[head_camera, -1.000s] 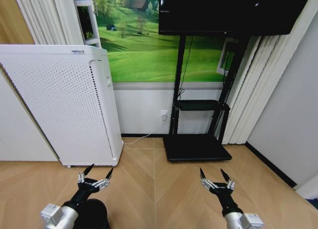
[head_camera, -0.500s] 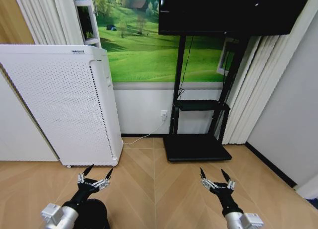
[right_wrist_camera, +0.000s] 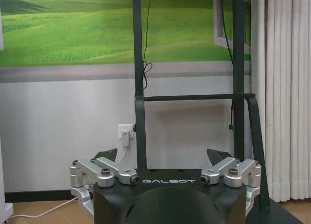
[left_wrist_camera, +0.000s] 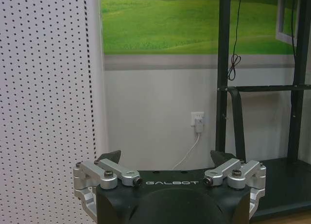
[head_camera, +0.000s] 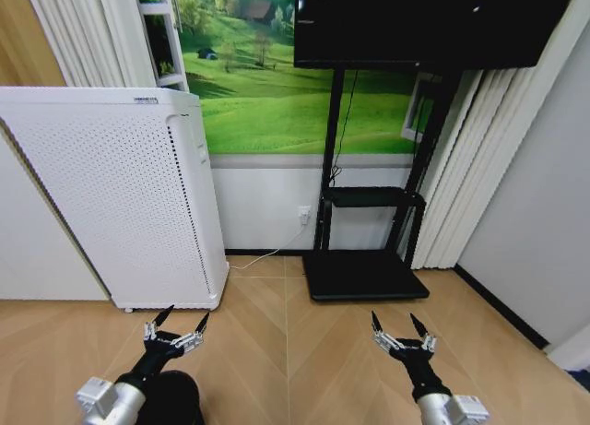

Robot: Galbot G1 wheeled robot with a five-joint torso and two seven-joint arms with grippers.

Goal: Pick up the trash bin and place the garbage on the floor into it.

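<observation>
My left gripper (head_camera: 188, 314) hangs low over the wooden floor at the lower left, fingers spread open with nothing between them. My right gripper (head_camera: 393, 318) hangs at the lower right, also open and holding nothing. Under my left arm a glossy black rounded shape (head_camera: 175, 399) sits at the picture's lower edge; I cannot tell whether it is the trash bin. The garbage is out of view. In the wrist views the left gripper (left_wrist_camera: 165, 156) and the right gripper (right_wrist_camera: 163, 153) both face the far wall with jaws wide apart.
A tall white perforated appliance (head_camera: 111, 194) stands at the left against the wall. A black TV stand (head_camera: 364, 273) with a screen (head_camera: 433, 19) stands ahead at the right, a cable running to a wall socket (head_camera: 303, 211). Bare parquet floor (head_camera: 286, 351) lies between the arms.
</observation>
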